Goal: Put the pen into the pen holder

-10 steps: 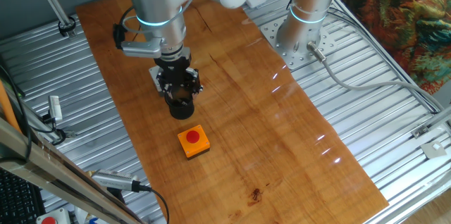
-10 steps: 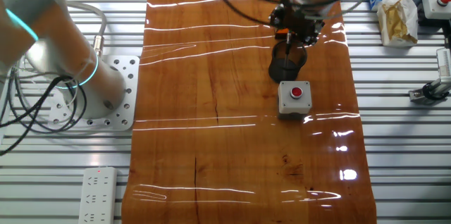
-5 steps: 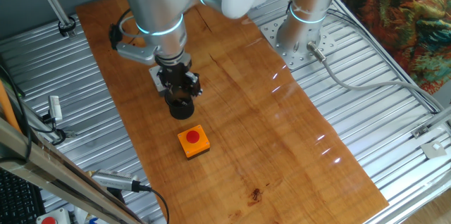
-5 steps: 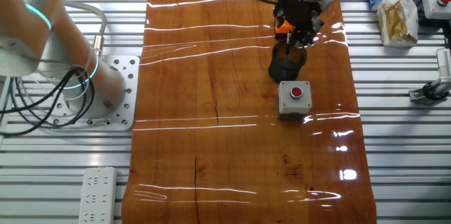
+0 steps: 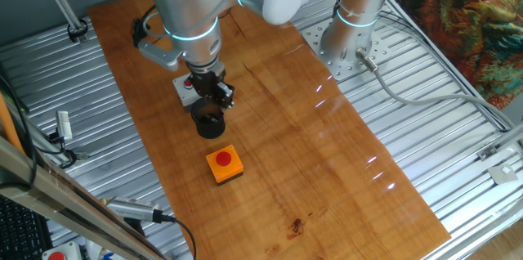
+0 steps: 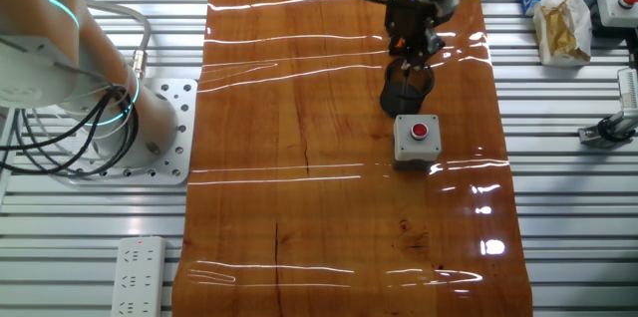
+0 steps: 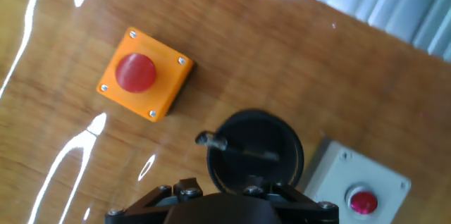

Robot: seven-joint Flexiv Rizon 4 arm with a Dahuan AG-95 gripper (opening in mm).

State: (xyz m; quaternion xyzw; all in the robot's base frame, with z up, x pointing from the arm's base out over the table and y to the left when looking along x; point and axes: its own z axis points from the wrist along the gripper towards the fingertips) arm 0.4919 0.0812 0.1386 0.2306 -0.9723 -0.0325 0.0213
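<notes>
The pen holder (image 7: 257, 155) is a black round cup on the wooden table, between an orange button box and a grey one. It also shows in one fixed view (image 5: 209, 122) and in the other fixed view (image 6: 407, 90). The pen (image 7: 236, 148), thin and dark, lies inside the cup, its light end leaning over the left rim. My gripper (image 5: 214, 96) hangs just above the cup, also seen in the other fixed view (image 6: 411, 46). It holds nothing and its jaws stand spread apart. In the hand view only its base shows, at the bottom edge.
An orange box with a red button (image 7: 144, 75) sits beside the cup, also visible in one fixed view (image 5: 224, 164). A grey box with a red button (image 6: 416, 138) sits on the cup's other side. Ribbed metal tabletop (image 5: 458, 154) flanks the wooden board.
The gripper has shifted a little sideways and turned clearly. The pen stays in the cup. The boxes have not moved.
</notes>
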